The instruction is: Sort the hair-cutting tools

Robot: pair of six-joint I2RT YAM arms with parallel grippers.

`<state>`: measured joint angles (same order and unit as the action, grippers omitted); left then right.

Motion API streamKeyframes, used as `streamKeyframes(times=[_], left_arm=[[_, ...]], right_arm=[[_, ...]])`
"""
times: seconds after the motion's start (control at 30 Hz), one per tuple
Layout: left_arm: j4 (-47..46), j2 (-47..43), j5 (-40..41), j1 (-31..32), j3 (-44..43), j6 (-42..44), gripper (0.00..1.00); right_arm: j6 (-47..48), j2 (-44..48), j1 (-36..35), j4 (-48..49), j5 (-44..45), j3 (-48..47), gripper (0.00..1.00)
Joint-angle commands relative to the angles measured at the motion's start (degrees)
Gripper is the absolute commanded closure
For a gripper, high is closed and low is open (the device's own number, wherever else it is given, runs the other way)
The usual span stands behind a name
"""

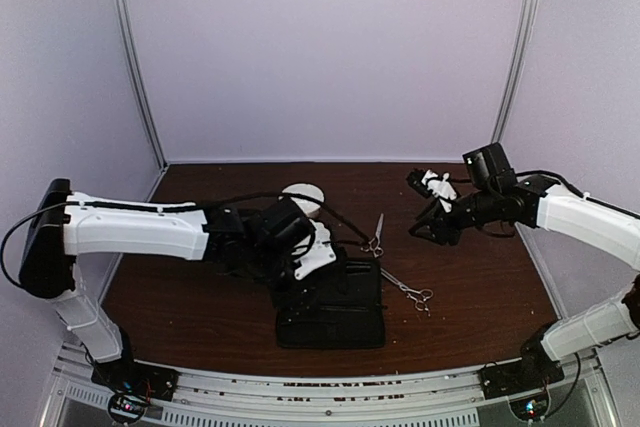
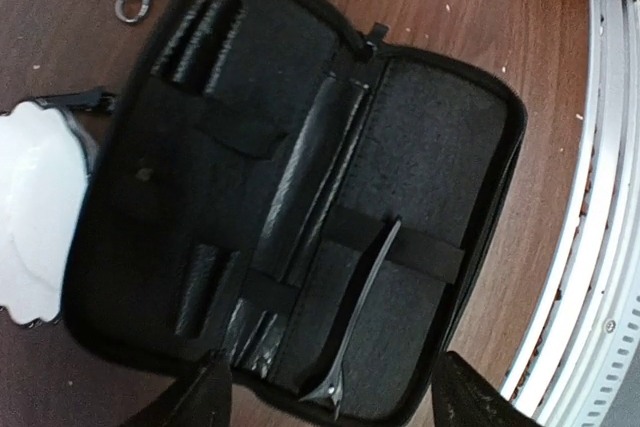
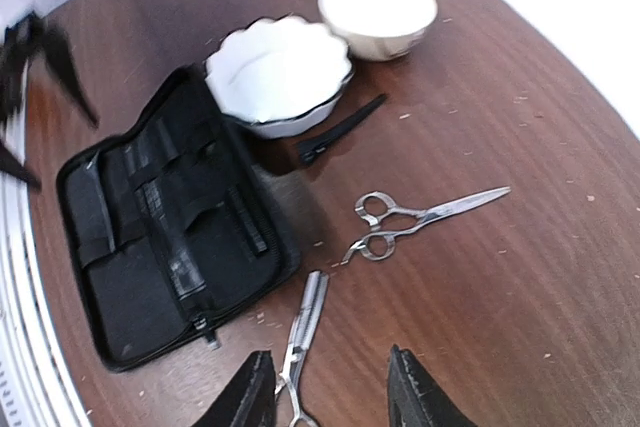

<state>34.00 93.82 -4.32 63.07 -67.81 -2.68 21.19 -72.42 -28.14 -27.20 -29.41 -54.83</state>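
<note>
Left wrist: left end effector (image 2: 335,397) spread wide, empty, over open case (image 2: 430,147), one clip (image 2: 358,322) strapped inside | right end effector (image 3: 330,387) parted, empty; near scissors (image 3: 305,332), far scissors (image 3: 420,217), second clip (image 3: 340,127) ahead, unsorted on counter (image 3: 520,297)

scissors (image 3: 420,215), case (image 3: 130,312), bowls (image 3: 280,72) on table (image 3: 520,297)
</note>
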Motion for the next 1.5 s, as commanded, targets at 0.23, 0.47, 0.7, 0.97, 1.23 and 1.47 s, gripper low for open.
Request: streamKeyframes(times=[0.23, 0.47, 0.7, 0.97, 1.23, 1.47], left_arm=[[14.2, 15.1, 1.4, 3.5, -13.6, 8.7, 0.42], [15.9, 17.4, 3.7, 3.5, -12.6, 9.6, 0.49], [14.7, 19.6, 6.4, 3.5, -13.6, 9.7, 0.57], [14.3, 20.8, 8.1, 3.5, -13.8, 10.4, 0.71], [16.5, 17.6, 6.7, 3.5, -14.2, 9.6, 0.92], [22.9, 12.2, 4.4, 3.8, -13.1, 7.7, 0.99]], right_arm=[[-2.6, -1.4, 3.4, 6.0, -6.7, 0.4, 0.57], [-0.4, -3.3, 3.4, 5.0, -7.8, 0.2, 0.57], [0.3, -4.7, 3.4, 4.3, -8.4, -0.1, 0.57], [0.6, -5.3, 3.4, 4.3, -8.1, -0.2, 0.57], [-0.6, -6.0, 3.4, 5.8, -8.6, 0.9, 0.59], [-2.3, -11.2, 2.9, 7.0, -9.0, 0.6, 0.6]])
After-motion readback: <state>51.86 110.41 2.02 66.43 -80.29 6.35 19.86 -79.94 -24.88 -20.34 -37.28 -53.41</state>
